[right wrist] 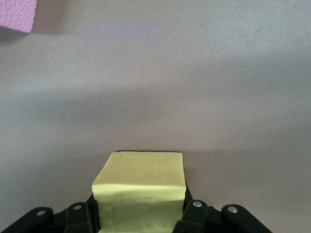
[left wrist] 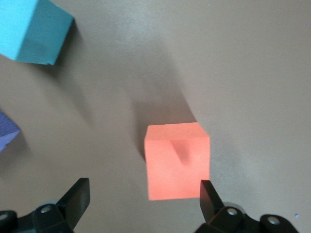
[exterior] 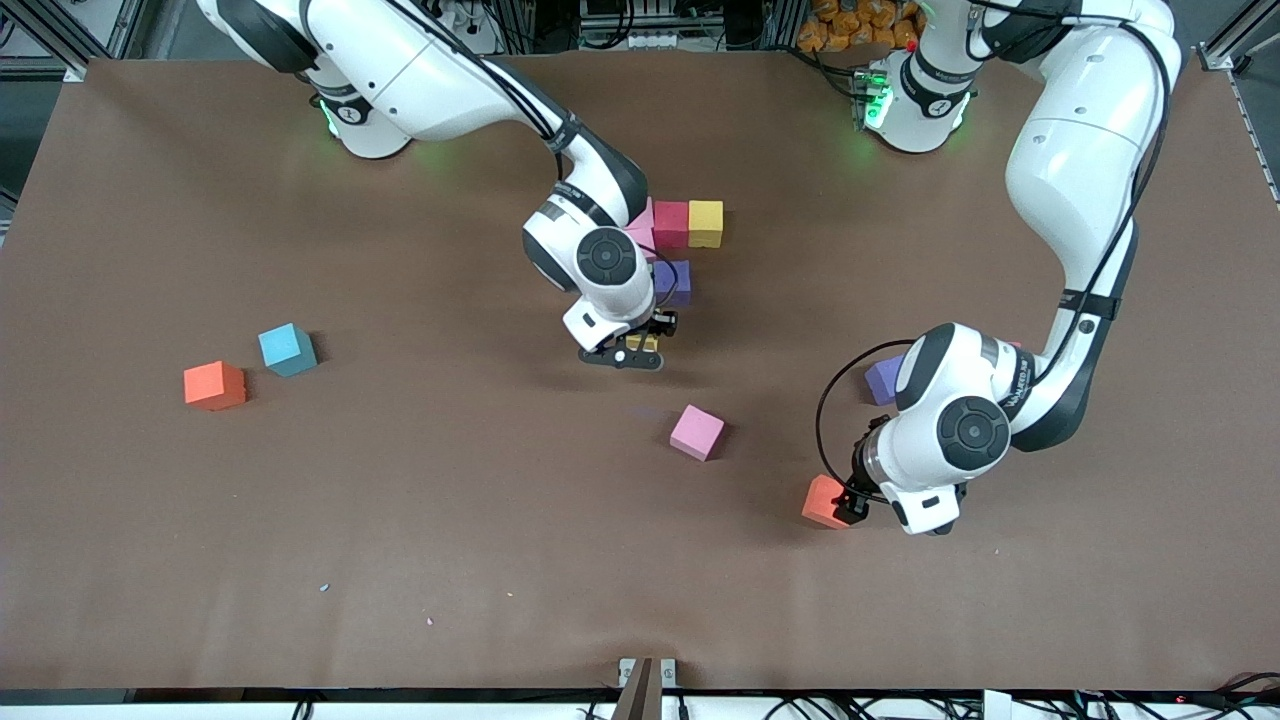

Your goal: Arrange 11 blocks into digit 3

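A row of pink [exterior: 643, 226], red [exterior: 671, 222] and yellow [exterior: 706, 222] blocks lies mid-table, with a purple block [exterior: 677, 282] touching it on the side nearer the camera. My right gripper [exterior: 632, 352] hangs over the table beside that purple block, shut on a yellow block [right wrist: 140, 191]. My left gripper [exterior: 848, 503] is low over an orange block [exterior: 821, 500], toward the left arm's end. It is open, and the orange block [left wrist: 178, 160] lies just ahead of its fingers [left wrist: 210, 194], close to one of them.
A loose pink block [exterior: 697, 432] lies between the two grippers. A purple block [exterior: 882, 380] sits partly under the left arm, and a light blue block [left wrist: 34, 29] lies near it. Toward the right arm's end lie a light blue block [exterior: 287, 349] and an orange block [exterior: 214, 385].
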You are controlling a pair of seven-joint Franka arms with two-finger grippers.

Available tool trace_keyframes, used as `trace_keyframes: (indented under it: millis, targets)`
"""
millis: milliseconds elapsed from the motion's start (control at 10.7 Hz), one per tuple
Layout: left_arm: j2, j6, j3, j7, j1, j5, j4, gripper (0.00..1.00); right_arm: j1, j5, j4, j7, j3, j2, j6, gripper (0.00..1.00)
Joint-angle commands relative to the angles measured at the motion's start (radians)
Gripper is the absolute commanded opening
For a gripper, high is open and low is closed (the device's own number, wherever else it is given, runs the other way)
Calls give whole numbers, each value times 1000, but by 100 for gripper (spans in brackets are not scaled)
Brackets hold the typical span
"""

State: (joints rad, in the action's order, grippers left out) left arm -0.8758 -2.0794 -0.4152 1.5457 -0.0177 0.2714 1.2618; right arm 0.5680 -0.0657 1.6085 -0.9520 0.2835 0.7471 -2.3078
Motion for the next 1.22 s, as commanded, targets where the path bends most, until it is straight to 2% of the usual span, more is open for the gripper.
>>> trace_keyframes:
  millis: [0, 1124]
  targets:
    - [-63, 2, 15, -22, -30, -12, -103, 100, 0, -19, 57, -22, -1, -41, -21, 0]
    - [-121, -99, 39, -79, -31, -12, -114, 100, 6, -39, 131, -22, -1, -57, -94, 0]
